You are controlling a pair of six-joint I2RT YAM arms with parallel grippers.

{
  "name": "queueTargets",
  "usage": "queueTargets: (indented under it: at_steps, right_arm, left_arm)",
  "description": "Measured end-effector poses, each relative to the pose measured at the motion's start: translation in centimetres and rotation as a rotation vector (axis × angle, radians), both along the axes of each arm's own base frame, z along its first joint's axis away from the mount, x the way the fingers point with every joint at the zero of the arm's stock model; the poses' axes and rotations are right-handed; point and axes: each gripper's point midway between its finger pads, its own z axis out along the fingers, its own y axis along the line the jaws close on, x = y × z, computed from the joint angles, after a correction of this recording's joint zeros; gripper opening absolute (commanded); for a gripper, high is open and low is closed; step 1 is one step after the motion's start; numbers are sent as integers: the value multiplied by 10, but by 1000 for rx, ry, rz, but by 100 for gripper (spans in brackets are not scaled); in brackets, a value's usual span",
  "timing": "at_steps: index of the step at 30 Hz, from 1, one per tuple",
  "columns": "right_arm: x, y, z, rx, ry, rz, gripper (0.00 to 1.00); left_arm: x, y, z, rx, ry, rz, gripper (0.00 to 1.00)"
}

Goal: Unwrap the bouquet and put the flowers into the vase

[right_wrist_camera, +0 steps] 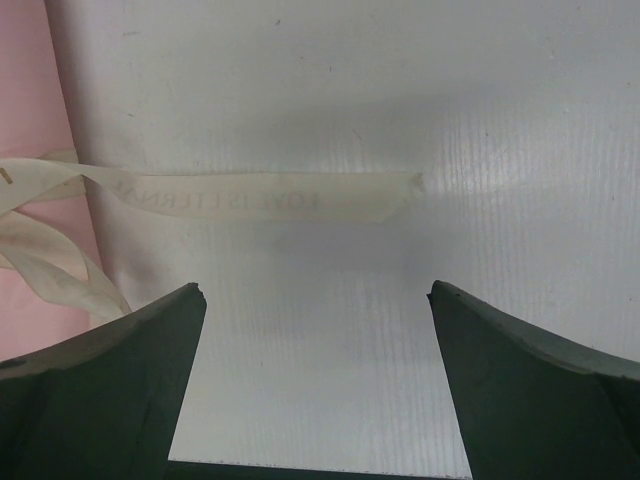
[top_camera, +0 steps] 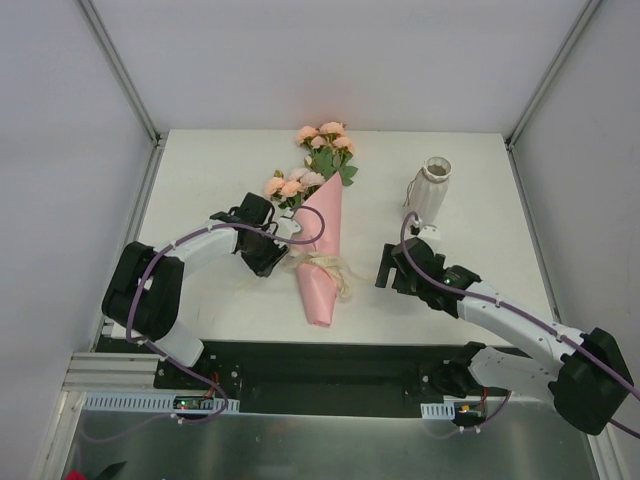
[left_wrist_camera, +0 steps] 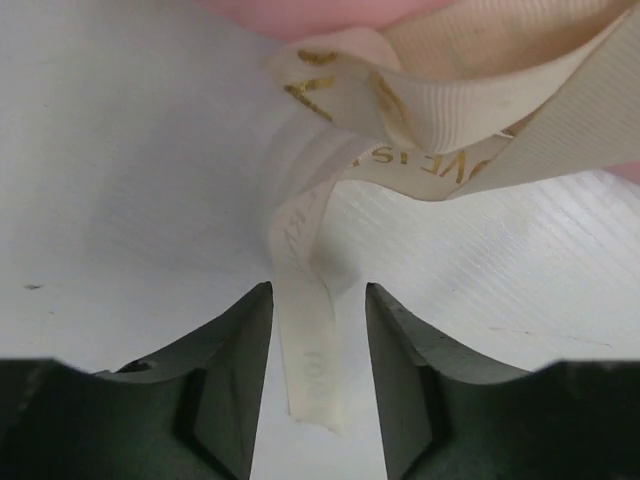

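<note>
- White table (top_camera: 200, 180); the bouquet (top_camera: 322, 250) lies mid-table, still wrapped and tied, roses (top_camera: 324, 138) at its far end;
- left gripper (left_wrist_camera: 318, 292) left of the bouquet, jaws partly apart astride a ribbon (left_wrist_camera: 305, 340) tail, not pinching it;
- right gripper (right_wrist_camera: 318, 290) right of the bouquet, jaws wide, empty;
- vase (top_camera: 432, 188) upright, beyond the right gripper, right of the bouquet.

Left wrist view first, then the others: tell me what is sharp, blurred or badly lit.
Left wrist view: ribbon weave and gold print sharp near the knot, left hand dark and soft-edged. Right wrist view: ribbon tail's print faint, soft shadow on the table, right hand underexposed. Top external view: even light, bouquet crisp.
</note>
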Motion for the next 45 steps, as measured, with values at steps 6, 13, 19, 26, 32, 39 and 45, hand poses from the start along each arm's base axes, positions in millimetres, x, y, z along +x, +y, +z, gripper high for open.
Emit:
queueTargets:
  at_steps: [6, 13, 19, 26, 32, 39, 45]
  right_arm:
    - [3, 4, -3, -33, -38, 85, 96]
    - [-7, 22, -8, -154, -80, 338, 95]
    - [-12, 40, -27, -300, -94, 528, 92]
    - [3, 45, -52, -437, -68, 592, 89]
    - [26, 70, -53, -429, -128, 597, 88]
    - [42, 87, -56, -360, -172, 606, 72]
    - [51, 101, -61, -265, -176, 633, 42]
  left_arm:
    - [12, -3, 1, 6, -44, 10, 0]
    - [24, 5, 4, 52, -85, 46, 0]
    - [34, 17, 10, 87, -108, 101, 0]
    - [38, 26, 11, 114, -117, 137, 0]
    - [36, 33, 11, 141, -110, 153, 0]
    - [37, 37, 12, 142, -112, 166, 0]
    - [36, 38, 12, 144, -109, 165, 0]
